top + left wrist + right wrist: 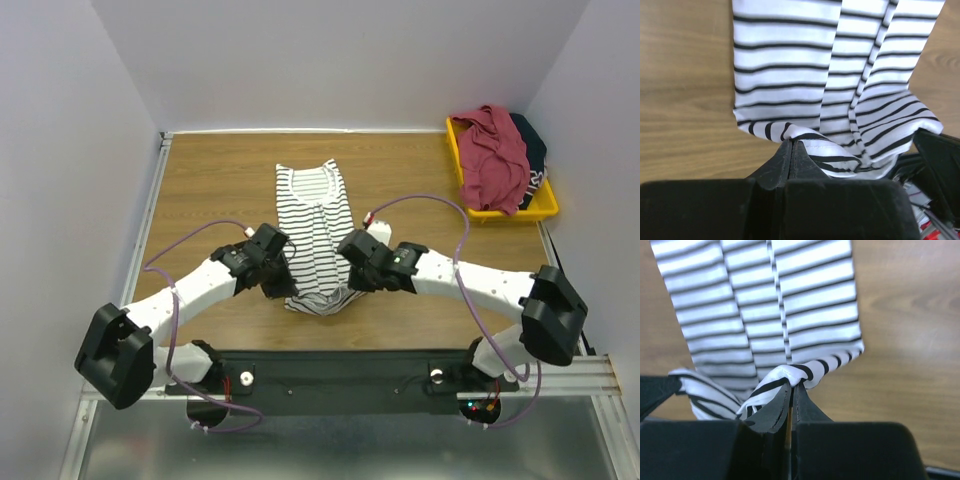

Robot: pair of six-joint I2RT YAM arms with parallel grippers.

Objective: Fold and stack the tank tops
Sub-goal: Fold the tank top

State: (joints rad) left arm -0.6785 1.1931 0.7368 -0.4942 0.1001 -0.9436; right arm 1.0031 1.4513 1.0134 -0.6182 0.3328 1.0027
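Note:
The white striped tank top [316,225] lies lengthwise on the wooden table, folded narrow, neck at the far end. My left gripper [283,285] is shut on its near left hem corner [790,134]. My right gripper [352,279] is shut on its near right hem corner [792,374]. Both corners are lifted and bunched a little above the table. The maroon tank top [493,152] and the dark navy one [531,143] lie heaped in the yellow bin [500,211] at the far right.
The wooden table [210,190] has a metal rail along its left edge and white walls on three sides. The right arm's cable arcs over the table near the bin. The two grippers are close together over the near hem.

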